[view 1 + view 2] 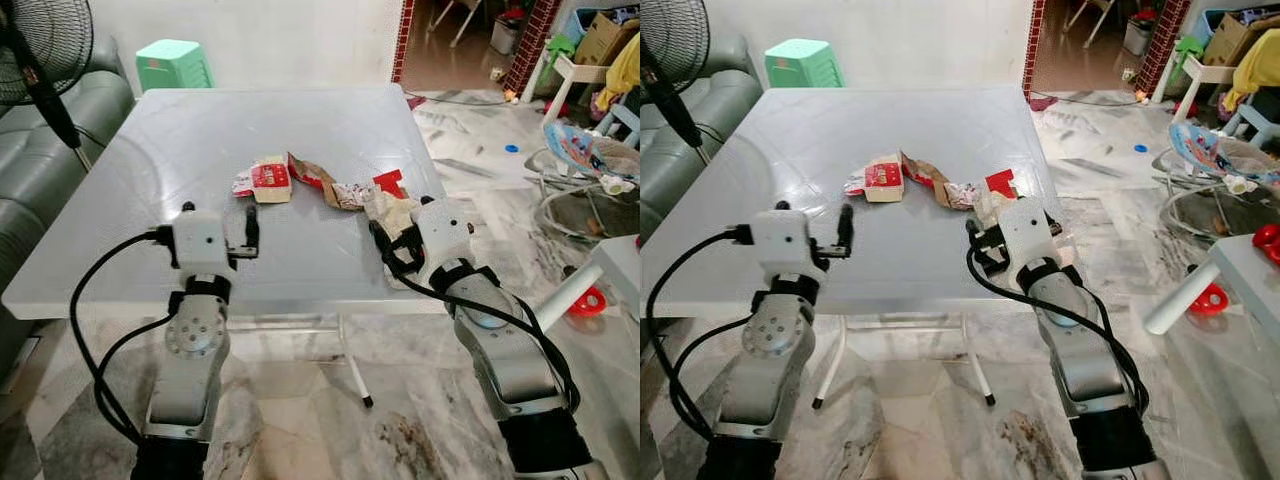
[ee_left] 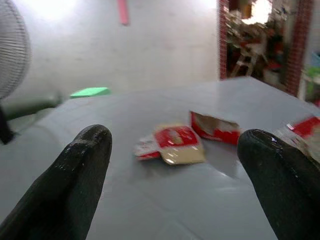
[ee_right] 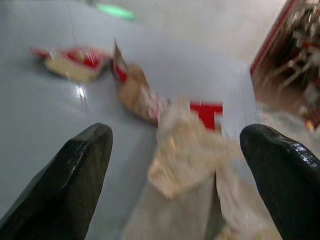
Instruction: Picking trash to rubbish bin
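Observation:
Trash lies in a row across the middle of the grey table (image 1: 200, 130): a red and cream box (image 1: 270, 180), a torn brown and red carton (image 1: 312, 176), a red scrap (image 1: 389, 183) and a crumpled cream wrapper (image 1: 393, 212). My left gripper (image 1: 221, 220) hovers open over the table's near side, a short way in front of the red and cream box (image 2: 176, 144). My right gripper (image 1: 397, 240) is open at the table's near right edge. The crumpled wrapper (image 3: 182, 150) lies just ahead of it, between the lines of its fingers.
A standing fan (image 1: 32, 55) and a grey sofa (image 1: 45, 140) are at the left, a green stool (image 1: 173, 63) beyond the table. A baby bouncer (image 1: 590, 175) and a white table's edge (image 1: 620, 262) stand on the marble floor at the right. A doorway (image 1: 460, 40) opens at the back.

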{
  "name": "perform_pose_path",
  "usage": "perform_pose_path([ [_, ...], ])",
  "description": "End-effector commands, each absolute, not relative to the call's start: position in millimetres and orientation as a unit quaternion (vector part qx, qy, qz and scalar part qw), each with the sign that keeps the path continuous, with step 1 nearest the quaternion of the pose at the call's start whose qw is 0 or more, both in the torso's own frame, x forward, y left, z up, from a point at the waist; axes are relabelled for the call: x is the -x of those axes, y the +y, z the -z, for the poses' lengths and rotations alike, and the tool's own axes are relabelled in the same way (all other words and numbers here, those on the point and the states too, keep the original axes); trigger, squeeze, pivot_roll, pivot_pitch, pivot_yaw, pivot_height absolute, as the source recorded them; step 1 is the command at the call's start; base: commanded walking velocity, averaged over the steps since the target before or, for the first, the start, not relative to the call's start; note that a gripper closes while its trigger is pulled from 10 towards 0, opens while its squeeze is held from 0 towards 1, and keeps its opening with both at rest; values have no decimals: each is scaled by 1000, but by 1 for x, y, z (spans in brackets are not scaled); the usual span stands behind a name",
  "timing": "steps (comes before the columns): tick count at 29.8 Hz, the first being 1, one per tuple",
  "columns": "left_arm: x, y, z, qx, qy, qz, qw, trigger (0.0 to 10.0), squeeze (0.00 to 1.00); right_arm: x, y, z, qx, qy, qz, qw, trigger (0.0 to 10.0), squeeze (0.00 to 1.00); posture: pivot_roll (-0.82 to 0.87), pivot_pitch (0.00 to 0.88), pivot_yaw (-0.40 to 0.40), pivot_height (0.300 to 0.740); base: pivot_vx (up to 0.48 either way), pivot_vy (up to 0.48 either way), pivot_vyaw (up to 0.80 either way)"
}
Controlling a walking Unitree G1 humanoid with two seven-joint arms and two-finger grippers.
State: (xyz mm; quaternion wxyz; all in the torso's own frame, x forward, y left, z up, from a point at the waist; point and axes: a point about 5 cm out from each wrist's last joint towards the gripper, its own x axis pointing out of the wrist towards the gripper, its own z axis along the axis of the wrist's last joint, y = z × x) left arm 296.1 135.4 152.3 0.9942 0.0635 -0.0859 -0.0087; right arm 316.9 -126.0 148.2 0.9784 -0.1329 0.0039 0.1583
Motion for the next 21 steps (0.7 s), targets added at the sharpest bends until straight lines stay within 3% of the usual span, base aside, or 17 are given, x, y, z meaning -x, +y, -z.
perform_pose_path([
  [1,-293,136,-148,-78,-76,16,994,10000,0,-318,-125,-141,145,26,-163,975,10000,0,-6,32,-11,740,0,0,0],
  [16,-275,138,-135,-89,-54,19,994,10000,0,-340,-126,-105,169,118,-158,966,10000,0,33,65,-24,740,0,0,0],
  [17,-274,138,-135,-90,-54,20,994,10000,0,-341,-124,-103,166,122,-162,965,8275,0,37,71,-25,740,0,0,0],
  [18,-274,138,-135,-90,-53,20,994,10000,0,-341,-123,-102,164,125,-165,964,8275,0,37,71,-25,740,0,0,0],
  [19,-274,138,-135,-91,-53,20,994,10000,0,-342,-122,-101,163,129,-165,964,1412,0,44,73,-27,740,0,0,0],
  [20,-274,138,-135,-91,-53,20,994,10000,0,-342,-122,-101,163,129,-165,964,1412,0,44,73,-27,740,0,0,0],
  [21,-273,139,-136,-92,-54,19,994,10000,0,-343,-121,-99,157,133,-167,964,0,0,46,75,-28,740,0,0,0],
])
